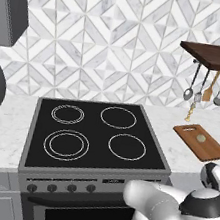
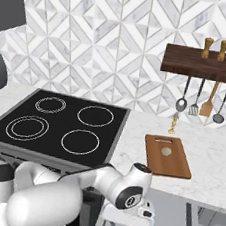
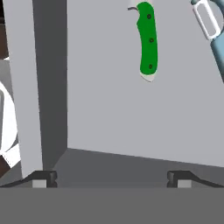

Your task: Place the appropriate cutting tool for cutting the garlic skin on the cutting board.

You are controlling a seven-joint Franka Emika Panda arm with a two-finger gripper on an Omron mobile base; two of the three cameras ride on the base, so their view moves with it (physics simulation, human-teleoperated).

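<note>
We are looking down into an open drawer (image 3: 131, 113) below the counter's (image 2: 133, 125) front edge, where the knife (image 3: 147, 41) is lying on the grey floor near the far side, just beside a blue-handled peeler (image 3: 209, 26) at the far right corner. The hand (image 3: 113, 177) is hovering above the drawer with its tips set wide apart and nothing between them. In the right base view the hand (image 2: 139, 214) is reaching low, under the counter edge, with a bit of green showing beneath it.

The knife's long axis is running toward and away from the hand, handle butt pointing at us and blade end pointing away, mostly cut off by the frame. We are judging it light and rigid, with a smooth handle that could slip, so we are favouring a grip across the middle of the green handle, well clear of the blade.

The board (image 2: 167, 155) is lying on the counter right of the stove (image 2: 58, 123), handle end toward the wall, with the garlic (image 2: 166, 151) resting on it.
</note>
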